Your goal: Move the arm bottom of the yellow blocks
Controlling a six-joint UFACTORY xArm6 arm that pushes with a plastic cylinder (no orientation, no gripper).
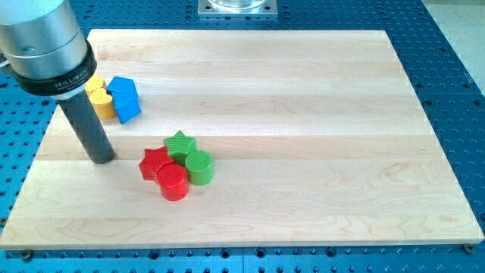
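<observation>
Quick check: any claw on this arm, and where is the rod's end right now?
No claw: the arm ends in a rod, holding nothing.
My tip rests on the board below the yellow block, left of the red star.

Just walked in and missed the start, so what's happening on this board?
A robot arm's dark rod is sliding over the wooden board. My tip sits below the yellow block, touching nothing. A blue block sits against the yellow one. A red star, red cylinder, green star and green cylinder cluster mid-board.
</observation>
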